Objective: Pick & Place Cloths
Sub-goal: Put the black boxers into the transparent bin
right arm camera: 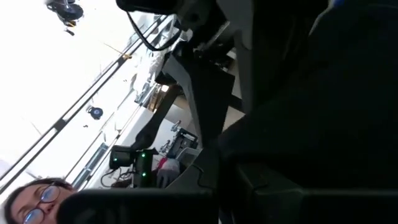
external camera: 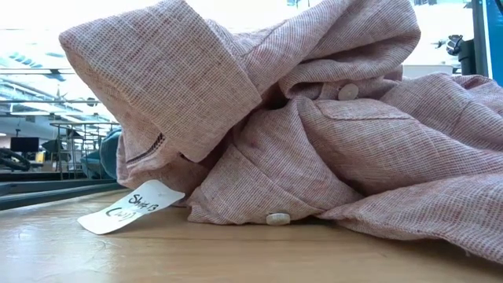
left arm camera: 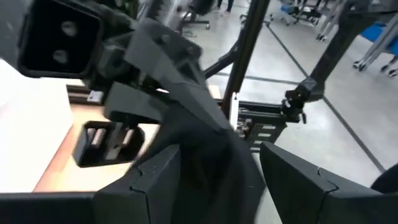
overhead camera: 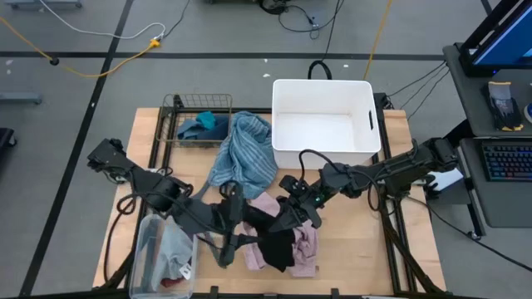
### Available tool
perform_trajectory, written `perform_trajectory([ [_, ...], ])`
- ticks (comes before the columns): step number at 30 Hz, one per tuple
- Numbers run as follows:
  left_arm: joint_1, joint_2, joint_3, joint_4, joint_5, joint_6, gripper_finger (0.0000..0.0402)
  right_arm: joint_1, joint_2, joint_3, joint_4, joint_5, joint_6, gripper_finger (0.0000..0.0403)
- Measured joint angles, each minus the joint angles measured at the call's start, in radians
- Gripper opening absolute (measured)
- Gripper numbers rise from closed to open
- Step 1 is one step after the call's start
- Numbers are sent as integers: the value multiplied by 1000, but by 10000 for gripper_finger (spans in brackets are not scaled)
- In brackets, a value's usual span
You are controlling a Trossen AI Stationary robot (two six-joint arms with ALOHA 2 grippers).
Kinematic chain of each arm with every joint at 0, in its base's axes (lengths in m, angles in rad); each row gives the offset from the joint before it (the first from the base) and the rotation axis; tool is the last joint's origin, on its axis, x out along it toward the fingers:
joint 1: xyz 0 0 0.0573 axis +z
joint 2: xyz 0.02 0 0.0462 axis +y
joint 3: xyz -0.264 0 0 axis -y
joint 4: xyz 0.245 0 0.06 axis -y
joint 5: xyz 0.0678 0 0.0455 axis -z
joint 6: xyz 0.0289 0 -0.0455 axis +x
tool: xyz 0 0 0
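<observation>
The black shorts [overhead camera: 278, 245] hang above the pink cloth [overhead camera: 306, 249] at the table's near middle. This pink cloth [external camera: 314, 141], buttoned and tagged, fills the low view and hides both grippers there. My left gripper [overhead camera: 235, 208] is at the shorts' left end and my right gripper [overhead camera: 288, 223] at their upper right; only the right is shut on them. The blue-striped towel [overhead camera: 245, 149] hangs over the wire basket's [overhead camera: 179, 112] right rim onto the table. Teal and navy pieces [overhead camera: 199, 126] lie in that basket. A maroon piece [overhead camera: 170, 281] sits in a clear tub. My left gripper has a bunched fold of the black shorts [left arm camera: 214, 165] between its two fingers [left arm camera: 158, 177], coming level from the table's left. The cloth runs on from there up to the right gripper. My right gripper is shut on the shorts' black cloth [left arm camera: 180, 74]. That cloth fills the right part of its own wrist view [right arm camera: 311, 93] and hides the place of contact.
A white bin [overhead camera: 278, 124] stands at the far middle, its inside bare. A clear plastic tub [overhead camera: 150, 249] with grey cloth is at the near left corner. A dark grey hanger [overhead camera: 223, 249] lies beside the shorts. A person [right arm camera: 31, 199] shows beyond the table.
</observation>
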Motion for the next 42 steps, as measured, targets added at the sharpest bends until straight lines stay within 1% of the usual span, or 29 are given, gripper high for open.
perform_trajectory([
  [8,58,42,0,6,12,1,225,0,0,0,-7,-3,0,0],
  [11,62,46,0,11,33,4,225,-1,0,0,-10,-25,0,0],
  [21,72,55,1,57,72,19,225,-4,0,0,3,-30,1,0],
  [26,104,107,0,95,171,12,225,-7,0,0,-4,-33,1,0],
  [29,113,119,1,102,182,12,222,-6,0,0,-25,-33,9,0],
  [31,120,118,1,102,198,11,209,-6,0,0,-37,-29,3,0],
  [33,123,118,1,106,217,8,185,-7,0,0,-23,-29,4,0],
  [36,122,118,1,108,222,1,131,-7,0,0,-6,-27,12,0],
  [40,121,117,1,104,256,-11,36,-4,0,0,-7,-28,19,4],
  [41,121,117,1,102,263,-19,21,-2,0,0,-5,-28,21,5],
  [42,121,117,1,103,273,-33,15,1,0,0,-5,-27,21,7],
])
